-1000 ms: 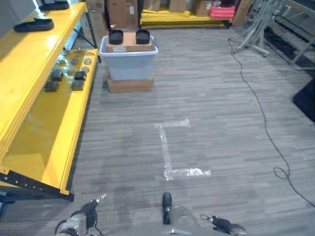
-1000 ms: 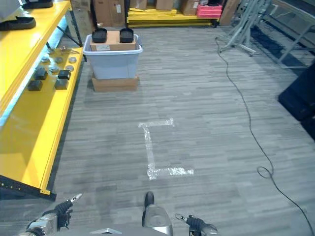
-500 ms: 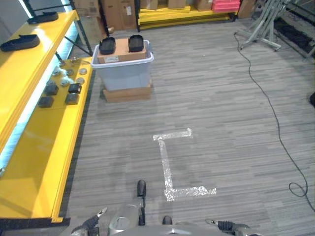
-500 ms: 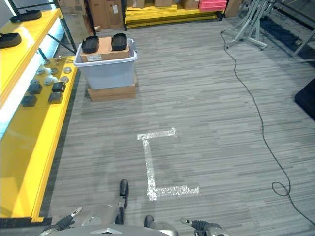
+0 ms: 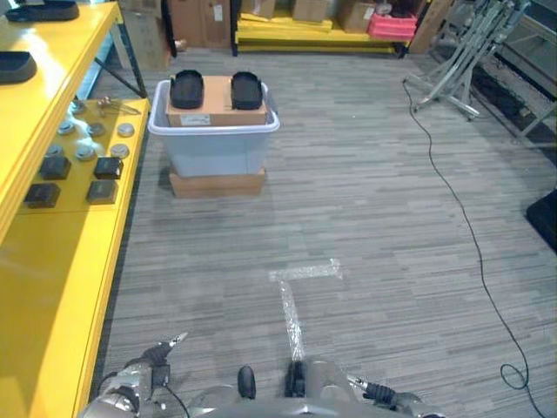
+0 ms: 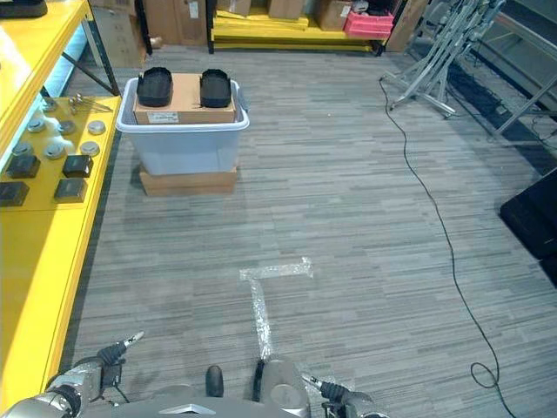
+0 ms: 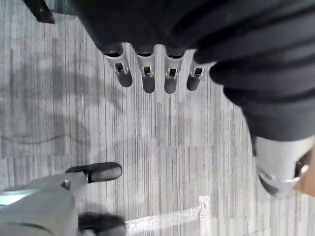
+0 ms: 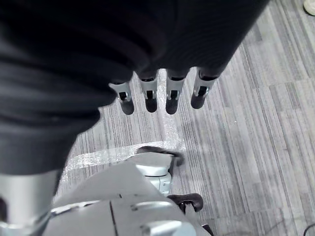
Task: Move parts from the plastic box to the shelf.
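Both hands, left hand (image 7: 147, 73) and right hand (image 8: 157, 93), hang slack-fingered and empty; approach the plastic box (image 5: 214, 144), upper centre, squarely before reaching for its black parts (image 5: 186, 89).

Warehouse or workshop, yellow shelf (image 5: 52, 261), stacked cardboard boxes (image 5: 204, 17), tape-marked grey floor (image 5: 365, 200)

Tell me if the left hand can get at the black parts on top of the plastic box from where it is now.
Probably not. The left hand hangs low and open, holding nothing, while the black parts sit atop the plastic box far ahead across open floor. Nothing blocks the way.
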You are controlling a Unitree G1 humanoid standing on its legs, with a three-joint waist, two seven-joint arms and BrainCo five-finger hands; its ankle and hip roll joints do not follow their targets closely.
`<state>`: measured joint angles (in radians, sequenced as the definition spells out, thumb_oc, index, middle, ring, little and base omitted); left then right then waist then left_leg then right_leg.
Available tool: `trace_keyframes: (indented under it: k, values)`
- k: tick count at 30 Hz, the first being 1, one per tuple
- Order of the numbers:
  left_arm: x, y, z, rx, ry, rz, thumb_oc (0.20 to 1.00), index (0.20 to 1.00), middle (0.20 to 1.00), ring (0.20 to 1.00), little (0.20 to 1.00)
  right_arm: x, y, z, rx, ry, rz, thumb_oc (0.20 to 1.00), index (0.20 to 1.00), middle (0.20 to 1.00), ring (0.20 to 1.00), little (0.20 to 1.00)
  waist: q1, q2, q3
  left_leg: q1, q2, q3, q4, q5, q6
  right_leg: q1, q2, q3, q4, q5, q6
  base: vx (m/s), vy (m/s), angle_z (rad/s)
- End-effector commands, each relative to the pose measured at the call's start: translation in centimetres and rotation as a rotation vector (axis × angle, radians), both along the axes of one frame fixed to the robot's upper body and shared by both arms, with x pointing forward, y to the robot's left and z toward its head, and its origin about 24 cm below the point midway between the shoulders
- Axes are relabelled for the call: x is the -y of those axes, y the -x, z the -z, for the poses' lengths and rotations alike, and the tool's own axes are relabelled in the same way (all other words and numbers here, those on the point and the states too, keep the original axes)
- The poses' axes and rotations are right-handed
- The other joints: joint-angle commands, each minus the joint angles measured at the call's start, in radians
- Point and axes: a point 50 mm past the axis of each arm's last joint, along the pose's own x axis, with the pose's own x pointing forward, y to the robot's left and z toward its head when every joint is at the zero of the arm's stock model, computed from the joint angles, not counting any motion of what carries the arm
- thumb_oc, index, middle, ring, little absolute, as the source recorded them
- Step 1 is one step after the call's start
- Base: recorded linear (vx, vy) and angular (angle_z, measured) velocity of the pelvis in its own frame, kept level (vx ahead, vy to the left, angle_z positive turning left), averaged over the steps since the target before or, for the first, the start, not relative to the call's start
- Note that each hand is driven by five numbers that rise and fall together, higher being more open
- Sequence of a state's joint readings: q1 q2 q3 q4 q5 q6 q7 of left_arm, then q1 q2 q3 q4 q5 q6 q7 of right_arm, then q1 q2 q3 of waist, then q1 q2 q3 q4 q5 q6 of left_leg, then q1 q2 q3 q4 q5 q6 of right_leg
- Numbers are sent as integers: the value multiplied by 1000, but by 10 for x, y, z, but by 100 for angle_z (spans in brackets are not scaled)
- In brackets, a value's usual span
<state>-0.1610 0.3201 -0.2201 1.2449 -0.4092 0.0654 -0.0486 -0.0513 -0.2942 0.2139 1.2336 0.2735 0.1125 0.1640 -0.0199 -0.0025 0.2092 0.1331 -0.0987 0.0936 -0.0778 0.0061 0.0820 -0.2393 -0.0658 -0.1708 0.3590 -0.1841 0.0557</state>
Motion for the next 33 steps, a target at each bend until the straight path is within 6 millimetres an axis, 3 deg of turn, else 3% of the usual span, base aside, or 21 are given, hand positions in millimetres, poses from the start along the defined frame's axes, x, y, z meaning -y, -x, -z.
trace_keyframes:
  k: [1,2,4,10,11,12,13,14,15,17,18,20,22,23,25,29,30,32,33]
  values:
    - [4,-3,-1,23,7,-14,1000,1000,1000,1000,1000,13,7,-1,-35,42,-21,1000,1000,1000,1000,1000,-29,-11,24,-47,29,-21,102,-136,3,108,12,63,-211,176,46,374,-115,31]
    - [5,-4,0,23,14,-19,1000,1000,1000,1000,1000,14,10,-1,-37,43,-22,1000,1000,1000,1000,1000,-40,-14,28,-25,22,-25,108,-161,1,78,3,63,-232,211,56,273,-93,37]
    - [7,-1,1,13,22,-19,1000,1000,1000,1000,1000,14,11,-1,-38,31,-11,1000,1000,1000,1000,1000,-43,-13,29,-12,22,-22,117,-175,-2,71,-2,53,-235,221,56,291,-129,39]
    - [14,21,11,-51,83,-160,1000,1000,1000,1000,1000,14,9,-1,-29,31,30,1000,1000,1000,1000,1000,-47,-12,10,17,38,-47,217,-226,-19,113,13,58,-229,185,12,345,-204,22]
    - [20,28,14,-70,113,-171,1000,1000,1000,1000,1000,14,4,-2,-8,34,25,1000,1000,1000,1000,1000,-40,-11,5,-6,55,-47,348,-167,-42,139,17,52,-230,162,-10,220,-159,19]
    - [20,28,14,-70,113,-170,1000,1000,1000,1000,1000,14,4,-2,-6,34,23,1000,1000,1000,1000,1000,-41,-11,5,-10,56,-48,357,-165,-43,140,17,51,-230,161,-11,413,-339,20]
    - [27,31,17,-68,123,-162,1000,1000,1000,1000,1000,16,-6,-5,16,57,5,1000,1000,1000,1000,1000,-24,-28,17,-138,63,-45,660,-78,-75,182,15,58,-234,136,-45,307,-288,14]
    - [31,30,17,-66,139,-164,1000,1000,1000,1000,1000,19,-8,-7,28,71,12,1000,1000,1000,1000,1000,-13,-36,28,-232,78,-31,792,-41,-90,212,16,59,-243,128,-64,331,-304,14]
    - [32,29,17,-67,143,-161,1000,1000,1000,1000,1000,20,-8,-8,32,71,22,1000,1000,1000,1000,1000,-10,-37,32,-262,86,-27,815,-39,-91,223,16,57,-246,125,-68,257,-171,-6]
    - [37,29,18,-86,149,-131,1000,1000,1000,1000,1000,25,-13,-10,76,53,109,1000,1000,1000,1000,1000,4,-38,43,-331,112,0,766,-44,-82,259,19,51,-263,116,-66,320,-52,-10]
    - [37,32,19,-92,149,-122,1000,1000,1000,1000,1000,25,-17,-12,99,42,140,1000,1000,1000,1000,1000,10,-36,48,-323,119,20,674,-58,-75,276,19,50,-275,109,-60,441,107,-7]
    - [37,46,23,-102,147,-143,1000,1000,1000,1000,1000,23,-26,-14,141,39,147,1000,1000,1000,1000,1000,37,-11,54,-328,103,32,357,-19,-92,318,48,66,-301,84,-45,459,176,-6]
    - [35,53,24,-107,145,-152,1000,1000,1000,1000,1000,23,-25,-14,143,48,129,1000,1000,1000,1000,1000,58,-2,62,-334,89,1,246,25,-108,351,64,83,-311,71,-41,380,133,-16]
    - [34,62,25,-117,150,-179,1000,1000,1000,1000,1000,24,-22,-13,127,54,106,1000,1000,1000,1000,1000,82,1,65,-355,83,-35,207,62,-121,380,77,99,-318,56,-42,485,173,-35]
    - [28,71,26,-152,135,-218,1000,1000,1000,1000,1000,20,-16,-10,101,54,93,1000,1000,1000,1000,1000,103,-17,45,-343,68,-16,206,8,-90,402,66,105,-308,30,-29,387,172,-41]
    - [23,75,26,-175,104,-208,1000,1000,1000,1000,1000,15,-13,-7,93,24,131,1000,1000,1000,1000,1000,114,-25,27,-327,58,-14,206,-14,-62,403,59,96,-250,-10,-25,260,129,-32]
    - [14,66,23,-169,59,-201,1000,1000,1000,1000,1000,7,-8,-4,74,0,121,1000,1000,1000,1000,1000,106,-22,17,-284,47,-3,204,-48,-16,333,23,41,-17,23,1,363,221,-8]
    - [12,59,21,-145,48,-198,1000,1000,1000,1000,1000,4,-4,-2,68,-4,113,1000,1000,1000,1000,1000,96,-11,19,-260,46,-7,208,-68,6,271,1,24,153,62,21,318,235,-4]
    - [9,45,17,-91,33,-196,1000,1000,1000,1000,1000,1,1,0,60,-12,100,1000,1000,1000,1000,1000,76,5,28,-207,49,-14,207,-96,31,165,-35,16,346,116,39,225,183,-6]
